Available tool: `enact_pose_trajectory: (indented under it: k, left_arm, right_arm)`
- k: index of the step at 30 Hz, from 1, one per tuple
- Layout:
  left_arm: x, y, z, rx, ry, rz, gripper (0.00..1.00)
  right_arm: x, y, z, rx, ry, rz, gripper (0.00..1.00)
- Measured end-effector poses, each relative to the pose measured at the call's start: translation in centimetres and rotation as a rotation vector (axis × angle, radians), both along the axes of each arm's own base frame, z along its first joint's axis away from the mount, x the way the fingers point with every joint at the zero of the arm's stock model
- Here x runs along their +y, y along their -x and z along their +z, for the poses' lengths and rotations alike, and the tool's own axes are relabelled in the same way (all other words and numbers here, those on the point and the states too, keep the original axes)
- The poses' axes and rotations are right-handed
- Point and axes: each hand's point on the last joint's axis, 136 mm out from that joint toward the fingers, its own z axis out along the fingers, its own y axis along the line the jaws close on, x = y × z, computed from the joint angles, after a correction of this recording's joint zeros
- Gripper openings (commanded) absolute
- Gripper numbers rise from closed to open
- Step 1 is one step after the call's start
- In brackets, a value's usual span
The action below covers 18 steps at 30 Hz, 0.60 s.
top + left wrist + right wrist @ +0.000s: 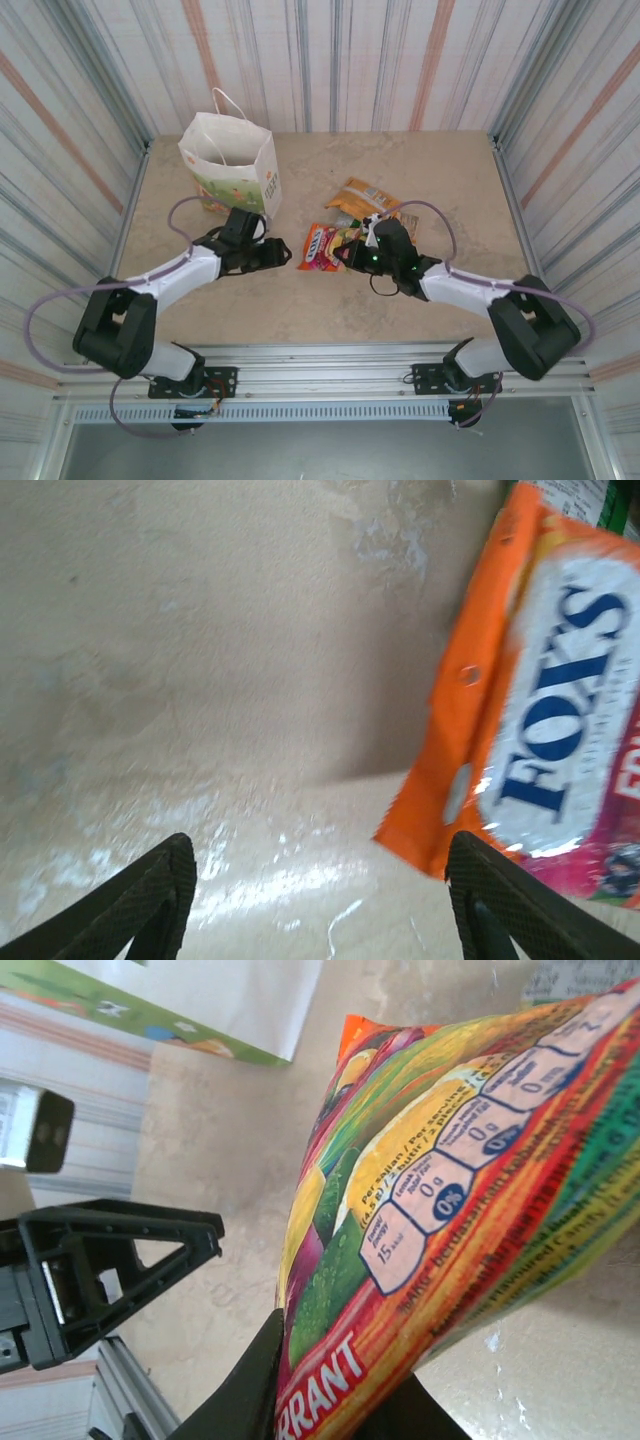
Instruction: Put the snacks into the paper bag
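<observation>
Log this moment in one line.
left gripper: open, empty | right gripper: shut on fruit-print packet | paper bag: upright, rear-left

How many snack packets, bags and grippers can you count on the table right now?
Snack packets: at least 3 that can be told apart, the FOX'S packet, the orange packet and a green packet; the right arm may hide more
Paper bag: 1, contents not counted
Grippers: 2, the left gripper and the right gripper
Total: at least 6
</observation>
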Motion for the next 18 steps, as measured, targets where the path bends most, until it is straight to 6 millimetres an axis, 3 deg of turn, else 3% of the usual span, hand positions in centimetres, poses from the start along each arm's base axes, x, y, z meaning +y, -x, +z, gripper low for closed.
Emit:
enact_pose_trajectory:
  k: [5,10,13,18]
  left_arm:
    - [3.0,0.5,1.5,-0.026,0.037,0.090,0.75]
    - [6.4,0.2,2.9,-0.056,0.074,0.189,0.75]
    - [8.3,-0.2,3.7,-0.064,0.099,0.243,0.76]
    - [10.7,-0.6,4.7,-0.071,0.132,0.301,0.76]
  right_arm:
    - [-0.8,0.5,3.9,-0.114,-0.017,-0.012,0.02]
    - [-1.4,0.4,6.5,-0.195,-0.008,-0.016,0.02]
    - [-1.0,-0.1,8.4,-0.239,-0.004,-0.002,0.02]
    - [0.8,-2.1,13.5,-0.355,-0.022,0.026,0.02]
